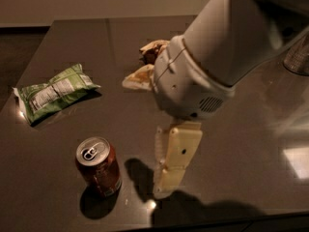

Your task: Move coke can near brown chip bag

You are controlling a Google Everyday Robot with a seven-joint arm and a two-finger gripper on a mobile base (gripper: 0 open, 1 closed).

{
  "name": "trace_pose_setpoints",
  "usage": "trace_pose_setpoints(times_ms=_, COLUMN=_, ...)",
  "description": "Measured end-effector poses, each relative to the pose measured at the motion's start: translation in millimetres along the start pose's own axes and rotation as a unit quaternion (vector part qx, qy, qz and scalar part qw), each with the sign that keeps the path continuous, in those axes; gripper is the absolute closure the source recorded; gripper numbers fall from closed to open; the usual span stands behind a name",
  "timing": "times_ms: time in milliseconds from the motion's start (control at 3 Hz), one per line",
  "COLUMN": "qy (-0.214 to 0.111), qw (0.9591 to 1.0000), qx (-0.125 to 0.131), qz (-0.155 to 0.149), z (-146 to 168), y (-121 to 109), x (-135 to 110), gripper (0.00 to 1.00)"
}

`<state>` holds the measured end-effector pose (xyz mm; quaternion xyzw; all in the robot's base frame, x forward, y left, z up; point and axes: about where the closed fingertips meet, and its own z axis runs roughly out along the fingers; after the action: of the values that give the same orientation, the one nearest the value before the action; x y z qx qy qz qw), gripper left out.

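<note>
The coke can [98, 166] stands upright on the dark table [58, 187] at the front left, its silver top and pull tab showing. My gripper [164, 185] hangs down to the right of the can, a short gap away and not touching it, with its tip well above the tabletop. The brown chip bag [139, 77] lies further back in the middle. My white arm hides most of the bag, so only its left edge shows.
A green chip bag [53, 92] with a white label lies at the left, behind the can. A shiny object [298, 57] stands at the right edge. The table's front edge runs just below the can and gripper.
</note>
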<state>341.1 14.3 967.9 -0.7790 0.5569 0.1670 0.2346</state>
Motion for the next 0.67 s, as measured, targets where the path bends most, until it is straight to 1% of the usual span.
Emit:
trace_pose_setpoints(times_ms=333, qy=-0.017, qw=0.9993, qx=-0.033, qz=-0.01, z=31, y=11, x=-26, gripper=0.0)
trace_pose_setpoints(times_ms=667, qy=-0.024, qw=0.9981, qx=-0.057, qz=-0.005, z=61, y=13, x=-38, gripper=0.0)
